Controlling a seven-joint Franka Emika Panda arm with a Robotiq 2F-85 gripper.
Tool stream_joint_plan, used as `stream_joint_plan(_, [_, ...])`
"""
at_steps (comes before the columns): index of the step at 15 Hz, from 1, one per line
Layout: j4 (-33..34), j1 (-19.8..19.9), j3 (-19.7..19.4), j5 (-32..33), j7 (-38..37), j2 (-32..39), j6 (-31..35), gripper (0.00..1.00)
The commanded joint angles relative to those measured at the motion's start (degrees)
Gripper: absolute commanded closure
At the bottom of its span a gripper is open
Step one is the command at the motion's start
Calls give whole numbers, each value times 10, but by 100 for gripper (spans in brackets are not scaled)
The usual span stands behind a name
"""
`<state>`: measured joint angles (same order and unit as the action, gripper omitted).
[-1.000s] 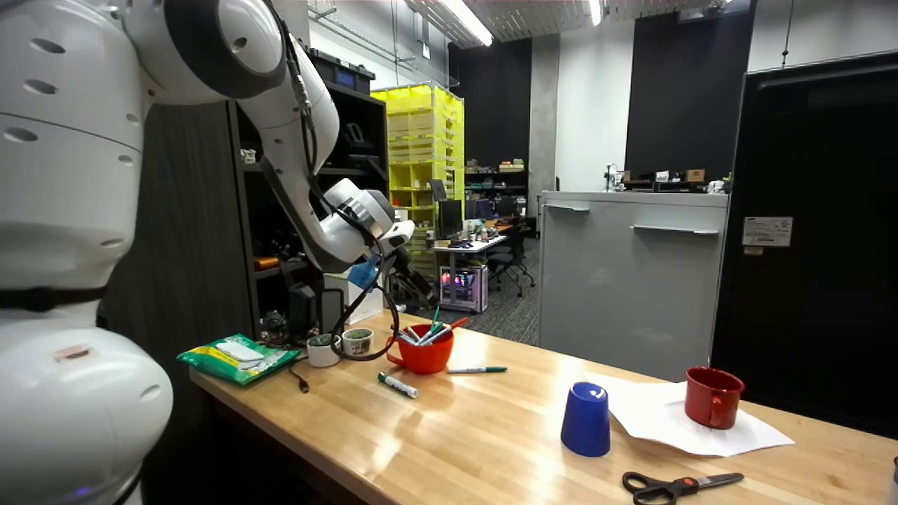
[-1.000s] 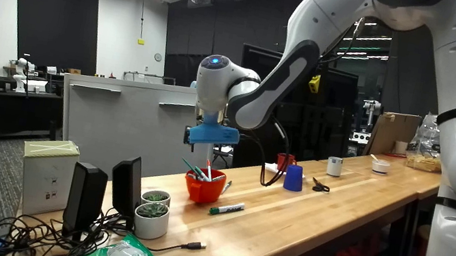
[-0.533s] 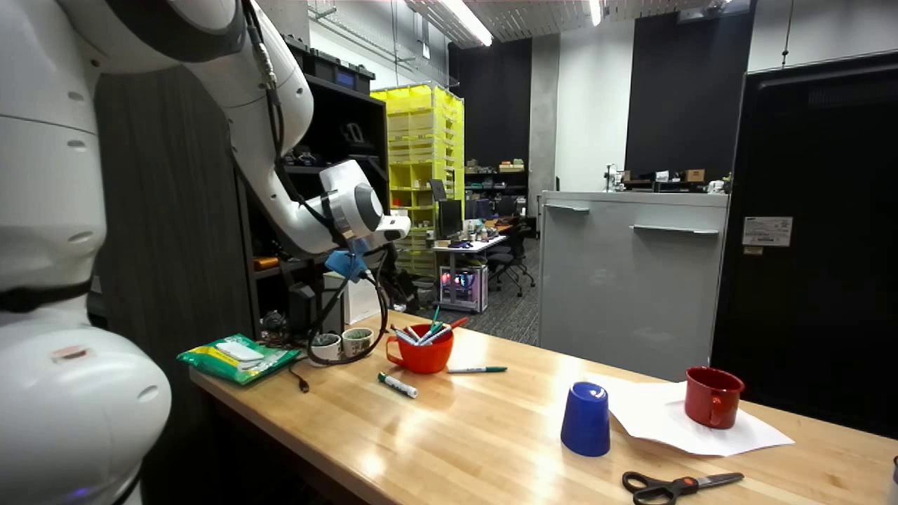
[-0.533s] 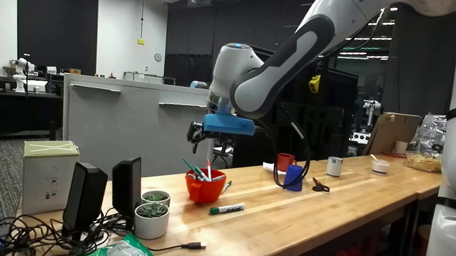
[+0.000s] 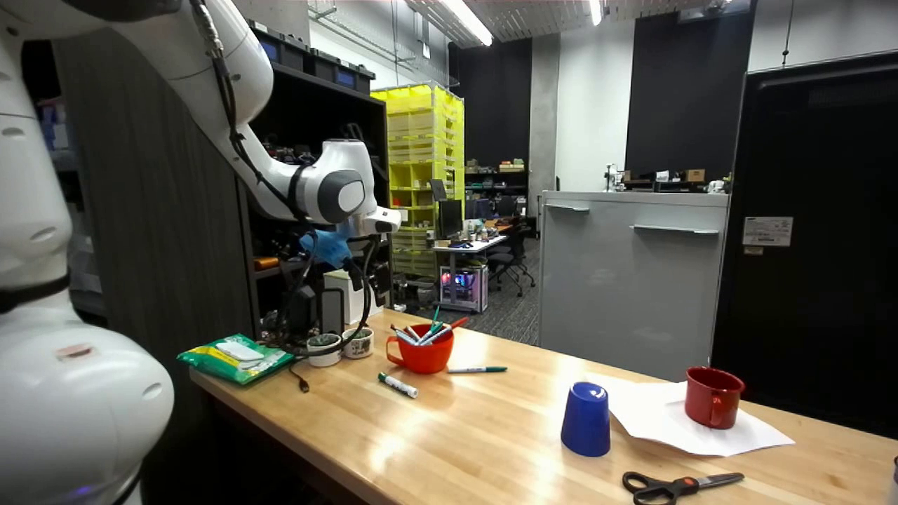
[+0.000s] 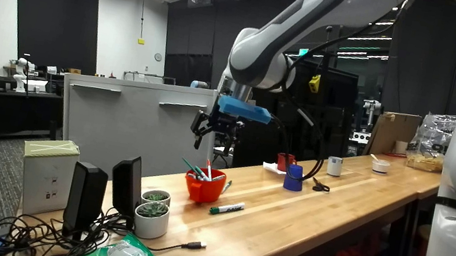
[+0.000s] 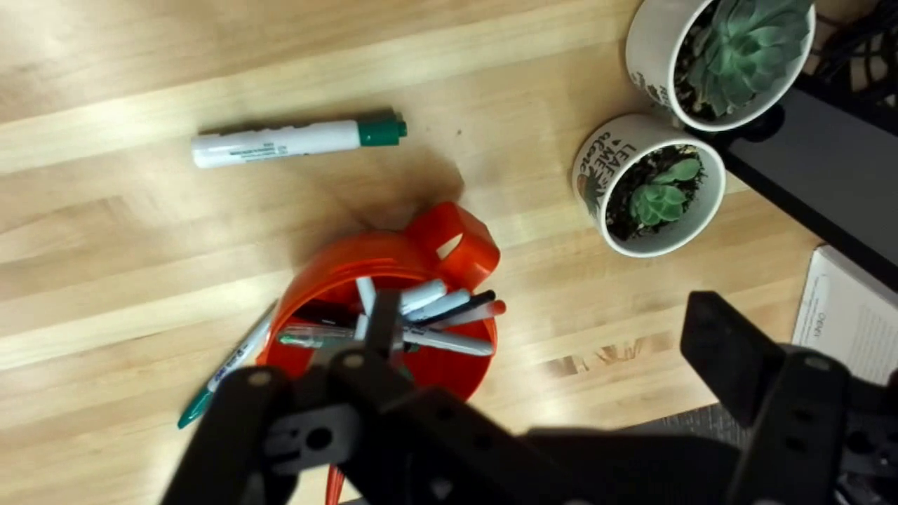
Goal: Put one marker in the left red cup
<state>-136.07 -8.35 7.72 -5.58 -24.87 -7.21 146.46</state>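
The bright red cup stands on the table in both exterior views [image 5: 423, 359] [image 6: 206, 191] and in the wrist view [image 7: 340, 261]. It holds several pens and markers. A reddish stick marker leans out over its rim in both exterior views [image 5: 459, 322] [image 6: 209, 169]; in the wrist view a red stick [image 7: 334, 484] shows beside my finger, partly hidden. My gripper [image 6: 212, 147] is open and empty above the cup. In the wrist view the fingers of my gripper [image 7: 544, 315] are wide apart, one covering part of the cup, the other over bare table.
A green-capped white marker [image 7: 298, 142] and a teal-capped pen [image 7: 228, 368] lie beside the cup. Two potted succulents [image 7: 649, 186] and speakers [image 6: 127, 187] stand nearby. A blue cup [image 5: 586, 419], dark red mug [image 5: 713, 398] on paper and scissors [image 5: 677, 486] are further along.
The arm has drawn back: the gripper shifted left in an exterior view, and turned, its fingers now visibly apart. The tabletop objects have not moved.
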Motion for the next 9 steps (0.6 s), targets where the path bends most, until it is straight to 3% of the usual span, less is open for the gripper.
stream_joint_plan(1, [-30,15,-8,-32,12,-81,-55,0])
stream_joint_plan(9, [-34,60,-15,-3,18,-149,-173,0])
